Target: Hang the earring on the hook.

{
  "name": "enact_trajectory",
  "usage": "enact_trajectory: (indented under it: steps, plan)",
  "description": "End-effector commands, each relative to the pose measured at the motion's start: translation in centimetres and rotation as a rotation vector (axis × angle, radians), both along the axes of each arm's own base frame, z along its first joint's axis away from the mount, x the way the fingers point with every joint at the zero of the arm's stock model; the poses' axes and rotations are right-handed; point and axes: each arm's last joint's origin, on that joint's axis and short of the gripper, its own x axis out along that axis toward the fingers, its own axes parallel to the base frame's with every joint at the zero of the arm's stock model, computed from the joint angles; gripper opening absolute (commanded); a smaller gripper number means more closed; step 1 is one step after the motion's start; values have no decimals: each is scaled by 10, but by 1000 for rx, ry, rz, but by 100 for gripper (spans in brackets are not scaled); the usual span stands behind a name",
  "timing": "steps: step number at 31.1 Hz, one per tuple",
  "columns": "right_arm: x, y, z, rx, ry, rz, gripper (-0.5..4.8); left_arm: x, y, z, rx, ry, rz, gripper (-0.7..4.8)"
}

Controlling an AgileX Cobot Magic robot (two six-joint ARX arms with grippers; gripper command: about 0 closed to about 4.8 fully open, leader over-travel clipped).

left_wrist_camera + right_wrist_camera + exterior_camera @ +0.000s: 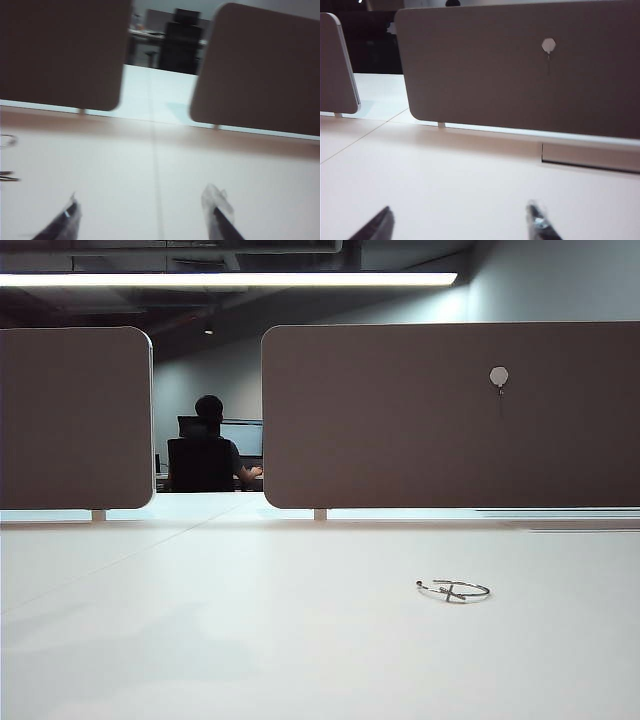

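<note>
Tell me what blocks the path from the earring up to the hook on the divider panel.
Nothing visible does. The earring lies alone on the white table; the hook sits on the panel behind it. Left pincer and right pincer are open, holding nothing.

dim room under one glaring ceiling strip light [228,279], soft blur in both wrist views

Silver earring [454,590] on white table [250,640]; pale hook [499,377] on brown panel [400,420].
</note>
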Motion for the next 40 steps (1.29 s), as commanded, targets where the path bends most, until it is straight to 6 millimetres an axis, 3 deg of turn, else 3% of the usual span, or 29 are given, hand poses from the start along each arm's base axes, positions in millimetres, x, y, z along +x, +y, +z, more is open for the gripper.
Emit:
enact_trajectory:
  steps: [1, 4, 8, 14, 19, 26, 34, 37, 40]
  plan:
    - [-2, 3, 18, -68, -21, 46, 398, 1, -3, 19, -18, -3, -95, 381]
    - [6, 7, 34, -147, -12, 84, 423, 8, -3, 36, -15, 18, -98, 385]
    - [23, 16, 49, -213, 39, 172, 423, 27, -7, 59, 37, 73, -202, 464]
    - [57, 40, 51, -446, 131, 304, 423, 60, -24, 71, 161, 155, -330, 469]
    - [89, 70, 28, -559, 302, 411, 421, 75, -51, 58, 248, 264, -477, 479]
    - [117, 97, -20, -884, 441, 505, 419, 71, -79, 45, 308, 359, -545, 479]
    - [135, 108, -54, -967, 520, 595, 394, 69, -83, 44, 308, 365, -540, 479]
    - [139, 110, -60, -970, 524, 598, 362, 68, -83, 47, 237, 430, -529, 479]
    - [145, 113, -63, -962, 498, 597, 362, 68, -84, 50, 206, 497, -582, 479]
